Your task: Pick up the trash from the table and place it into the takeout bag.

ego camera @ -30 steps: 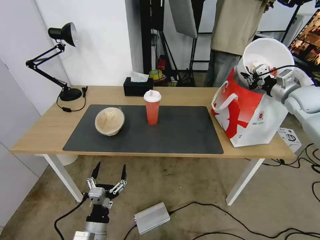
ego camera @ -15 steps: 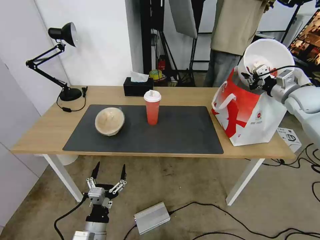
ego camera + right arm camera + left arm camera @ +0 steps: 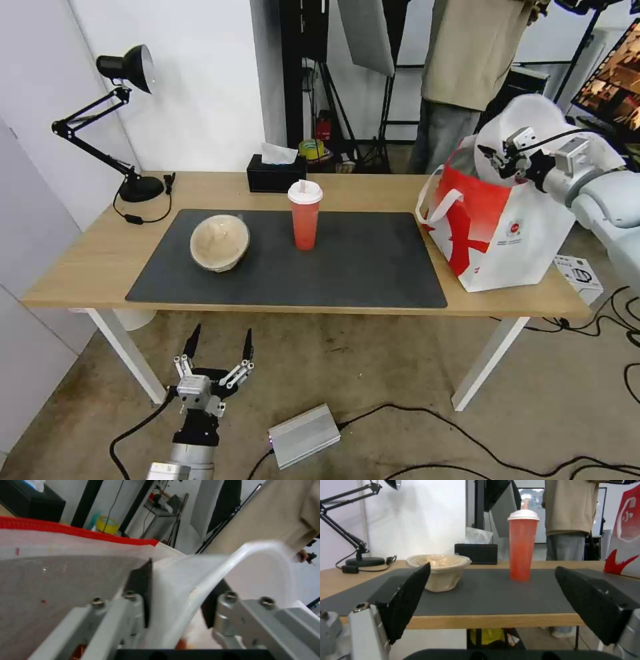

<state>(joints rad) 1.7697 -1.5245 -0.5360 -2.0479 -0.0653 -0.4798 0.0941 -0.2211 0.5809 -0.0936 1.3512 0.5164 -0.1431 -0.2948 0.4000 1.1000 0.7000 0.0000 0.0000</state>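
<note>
Probably a studio or lab: light stands [image 3: 390,100] and a softbox [image 3: 365,33] rise behind the table [image 3: 80,263], cables [image 3: 467,440] crossing bare concrete floor.

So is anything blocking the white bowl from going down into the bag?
Nothing visible blocks it. The right gripper is letting go of the white bowl's rim, the bowl, tilted right at the open top of the takeout bag. The bowl looks nearly as wide as the opening, so the bag's edge might catch it.
</note>
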